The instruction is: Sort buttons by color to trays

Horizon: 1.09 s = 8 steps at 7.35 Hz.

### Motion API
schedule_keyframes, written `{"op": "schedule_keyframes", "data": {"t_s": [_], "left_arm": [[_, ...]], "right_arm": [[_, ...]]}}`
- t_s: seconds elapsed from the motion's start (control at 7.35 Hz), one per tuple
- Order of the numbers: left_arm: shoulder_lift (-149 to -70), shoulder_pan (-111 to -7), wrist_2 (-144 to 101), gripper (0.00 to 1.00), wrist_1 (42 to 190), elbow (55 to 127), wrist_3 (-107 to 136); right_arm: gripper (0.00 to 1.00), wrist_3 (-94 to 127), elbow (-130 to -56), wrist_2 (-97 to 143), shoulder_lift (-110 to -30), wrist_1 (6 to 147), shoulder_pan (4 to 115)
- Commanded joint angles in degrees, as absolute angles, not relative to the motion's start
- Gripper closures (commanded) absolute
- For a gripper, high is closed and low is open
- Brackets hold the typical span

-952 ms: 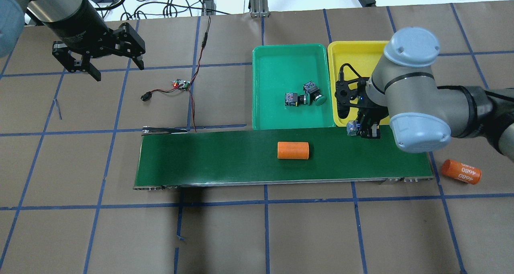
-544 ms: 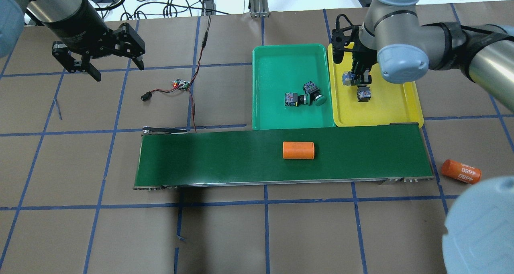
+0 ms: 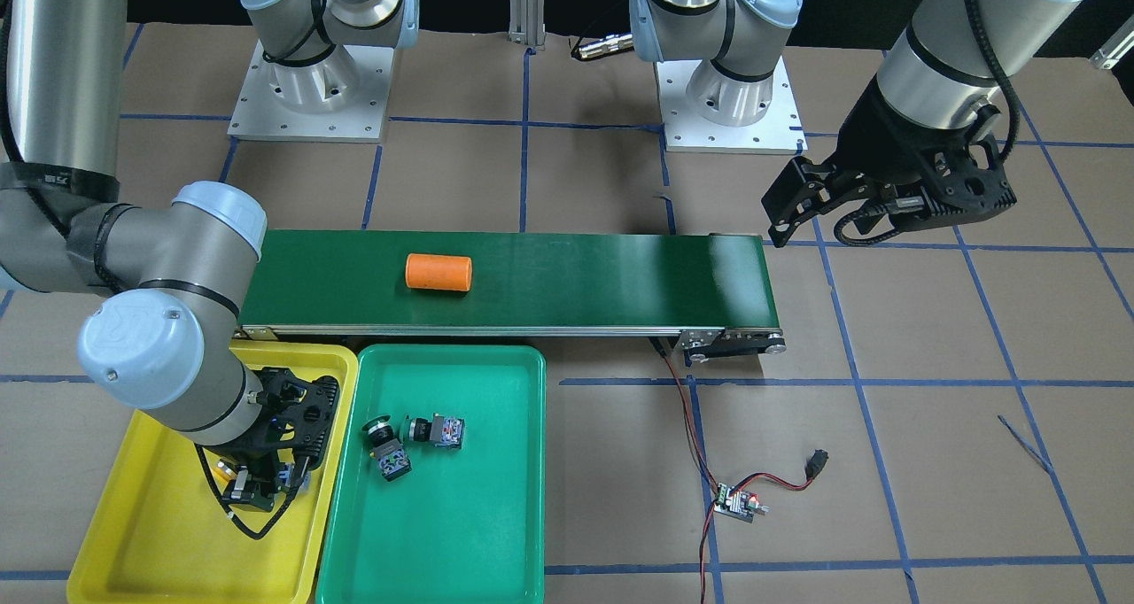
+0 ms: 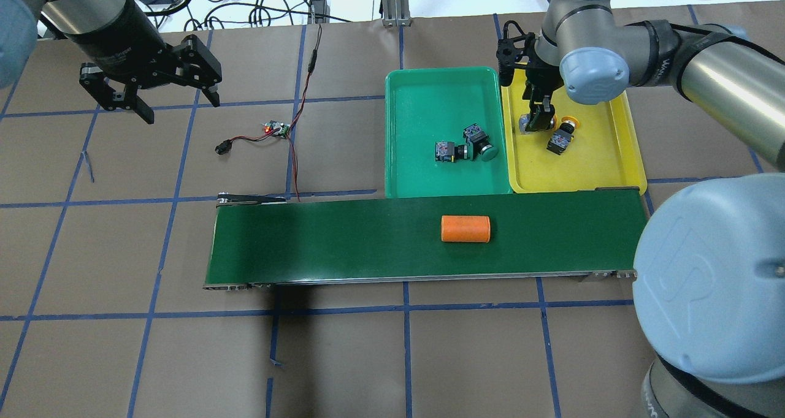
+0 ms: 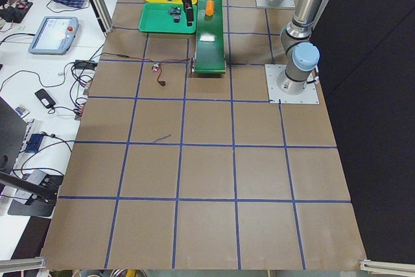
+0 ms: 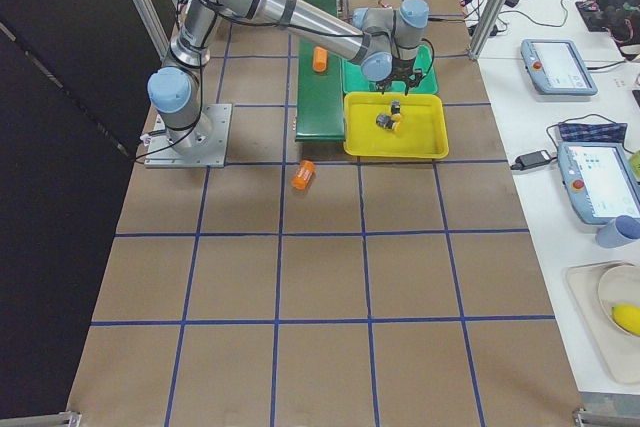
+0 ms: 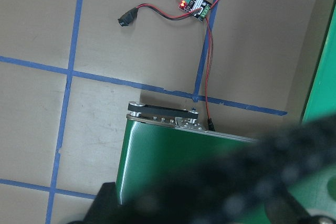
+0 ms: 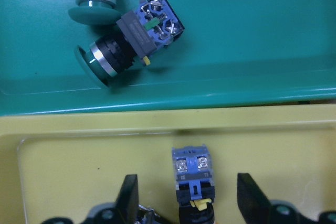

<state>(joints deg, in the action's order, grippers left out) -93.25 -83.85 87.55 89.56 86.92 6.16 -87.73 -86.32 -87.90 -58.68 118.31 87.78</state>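
Observation:
My right gripper (image 4: 538,121) is low over the yellow tray (image 4: 613,160). In the right wrist view its fingers (image 8: 129,195) stand wide apart, open, either side of a yellow button (image 8: 191,169) that lies on the tray floor with its bluish end up. A second yellow button (image 4: 561,137) lies just right of it. Two green buttons (image 4: 448,151) (image 4: 478,141) lie together in the green tray (image 4: 429,81); they also show in the right wrist view (image 8: 131,40). My left gripper (image 4: 181,106) is open and empty, high over the table's far left.
An orange cylinder (image 4: 465,228) lies on the dark green conveyor belt (image 4: 337,240) in front of the trays. Another orange cylinder (image 6: 303,175) lies on the table beyond the belt's right end. A small circuit board with red and black wires (image 4: 276,129) lies left of the green tray.
My right gripper carried a button from the belt's right end to the yellow tray, lowered and opened; the button now lies in the tray. The orange cylinder drifted right on the belt.

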Motion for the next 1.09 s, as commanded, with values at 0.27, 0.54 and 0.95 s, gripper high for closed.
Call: {"op": "schedule_keyframes", "data": {"t_s": [0.27, 0.54, 0.95], "left_arm": [[-93.25, -83.85, 87.54, 0.0, 89.56, 86.92, 6.24], [-93.25, -83.85, 87.54, 0.0, 89.56, 86.84, 6.15], [-93.25, -83.85, 87.54, 0.0, 89.56, 86.92, 6.15]], "right_arm": [[0.0, -86.75, -86.39, -88.59, -69.92, 103.94, 88.15], [0.0, -86.4, -86.31, -88.68, -75.65, 99.15, 88.42], [0.0, -81.66, -85.96, -88.59, -76.81, 95.89, 90.78]]}}
